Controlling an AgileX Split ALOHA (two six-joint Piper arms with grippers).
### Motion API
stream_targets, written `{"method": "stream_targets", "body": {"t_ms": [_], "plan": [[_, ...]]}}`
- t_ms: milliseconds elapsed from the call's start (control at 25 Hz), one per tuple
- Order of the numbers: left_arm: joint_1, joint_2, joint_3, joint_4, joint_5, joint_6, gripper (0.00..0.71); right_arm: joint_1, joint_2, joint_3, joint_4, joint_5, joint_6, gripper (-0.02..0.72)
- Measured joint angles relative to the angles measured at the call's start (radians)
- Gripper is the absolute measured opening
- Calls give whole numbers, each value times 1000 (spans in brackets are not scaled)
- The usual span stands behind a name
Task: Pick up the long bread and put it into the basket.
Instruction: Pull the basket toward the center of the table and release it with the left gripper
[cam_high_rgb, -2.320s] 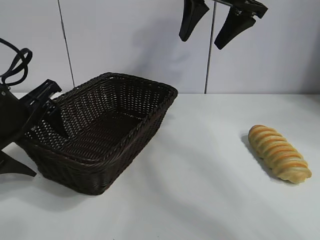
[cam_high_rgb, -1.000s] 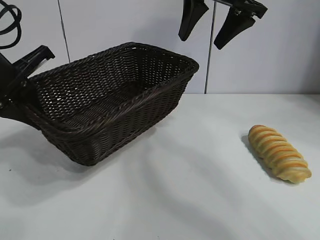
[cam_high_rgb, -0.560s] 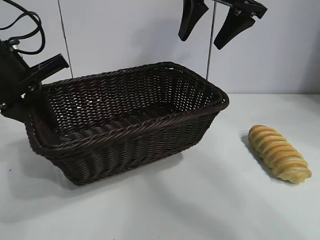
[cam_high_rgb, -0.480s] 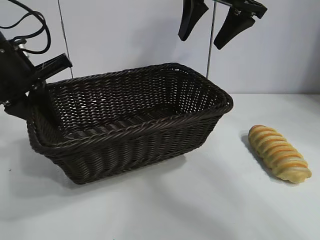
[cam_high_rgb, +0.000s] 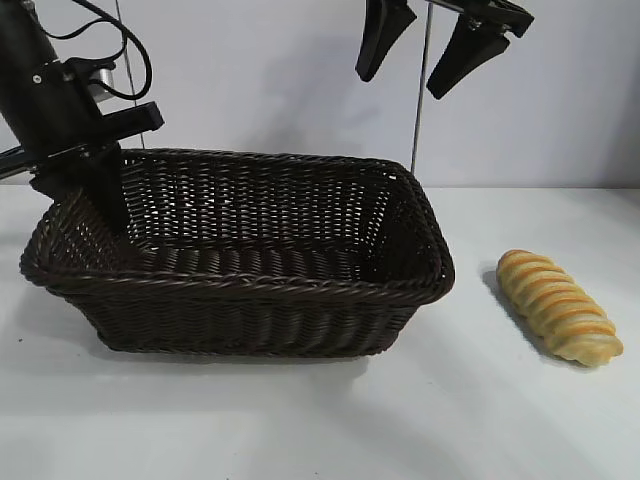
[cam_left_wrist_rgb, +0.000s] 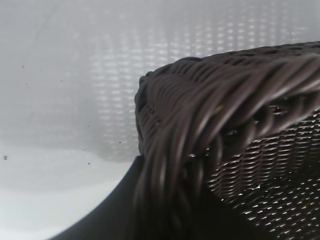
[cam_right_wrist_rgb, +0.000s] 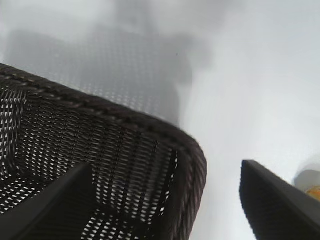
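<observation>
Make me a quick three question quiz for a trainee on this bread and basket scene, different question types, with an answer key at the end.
1. True or false: the long bread already lies inside the basket.
2. Which pincer grips the basket's rim? A) the left pincer B) the right pincer C) neither
3. Fill in: the right pincer hangs above the table with its jaws ____.

Key
1. False. The bread lies on the table, to the right of the basket and apart from it.
2. A. It is clamped on the rim at the basket's left end.
3. Open, holding nothing.
</observation>
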Motion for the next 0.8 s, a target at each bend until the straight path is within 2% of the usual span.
{"method": "stream_targets", "body": {"t_ms": [680,760,800], "plan": [[0,93,-1,-7,-36,1,107,0,0,0,8,0,0,580],[0,93,-1,-7,-36,1,147,0,0,0,8,0,0,580],[0,93,-1,-9,-36,1,190,0,0,0,8,0,0,580]]}}
